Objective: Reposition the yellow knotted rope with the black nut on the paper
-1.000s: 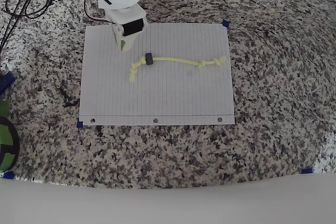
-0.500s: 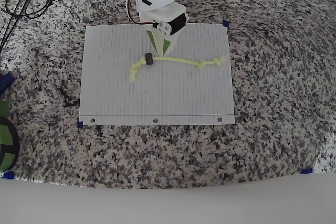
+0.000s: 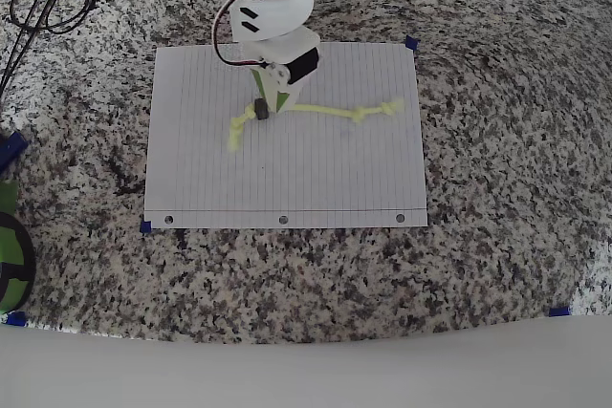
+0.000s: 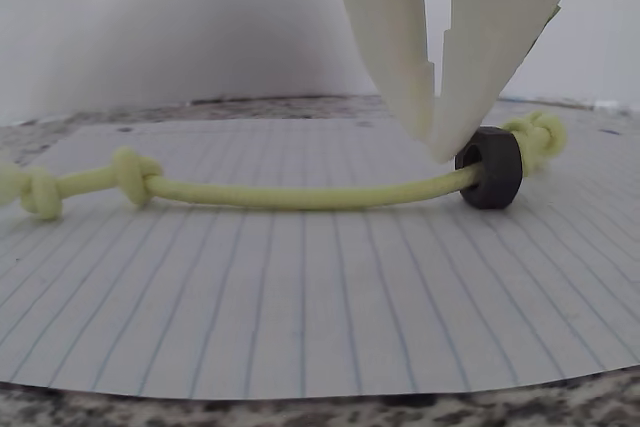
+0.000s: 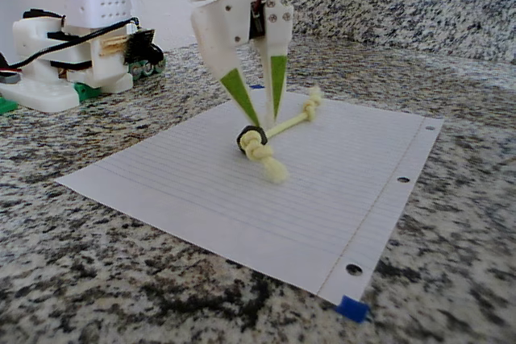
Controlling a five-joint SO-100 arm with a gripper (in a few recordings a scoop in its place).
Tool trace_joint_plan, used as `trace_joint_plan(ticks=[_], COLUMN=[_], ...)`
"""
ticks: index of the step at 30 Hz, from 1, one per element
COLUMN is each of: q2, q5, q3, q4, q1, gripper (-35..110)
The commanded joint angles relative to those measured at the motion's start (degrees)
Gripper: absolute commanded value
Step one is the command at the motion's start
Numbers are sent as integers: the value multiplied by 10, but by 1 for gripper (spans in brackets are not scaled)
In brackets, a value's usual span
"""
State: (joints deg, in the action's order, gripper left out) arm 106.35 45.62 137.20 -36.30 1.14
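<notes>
- Speckled granite [image 3: 497,121] is carrying the paper [image 3: 325,188], which is lying flat with its punched holes along the edge nearest the bottom of the overhead view; blue tape [image 3: 412,43] is marking its corners.
- We are seeing the yellow knotted rope [image 3: 330,112] lying across the paper's upper half, one knotted end reaching toward the right edge, the other curling down toward the left of centre; the black nut [image 3: 260,111] is sitting on the cord near that left bend.
- We are finding the gripper [image 3: 273,102] directly over the nut; in the wrist view the gripper's two fingers [image 4: 395,47] are standing slightly parted, a narrow gap between them, their tips just beside the nut [image 4: 490,167] and the cord [image 4: 300,195]; they are not clamping anything that we can make out.
- We are judging the step as a nudge or drag of the nut and cord across the paper, or a descent to pinch them; the next move is calling for the tips to stay low against the nut without catching or wrinkling the sheet.
- We are getting the rope's whole layout on the sheet from the overhead view; the wrist view is giving the narrow finger gap; the fixed view is showing the green-faced tips [image 5: 260,98] reaching down to the nut [image 5: 248,138], though contact is hard to confirm.
</notes>
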Motion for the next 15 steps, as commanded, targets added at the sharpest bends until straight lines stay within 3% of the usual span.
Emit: trace_joint_plan(ticks=[1,15], q2=[4,18], q5=[-12,-24], q3=[-18,-17], q4=[5,1], q1=[-25,-109], gripper=[0,0])
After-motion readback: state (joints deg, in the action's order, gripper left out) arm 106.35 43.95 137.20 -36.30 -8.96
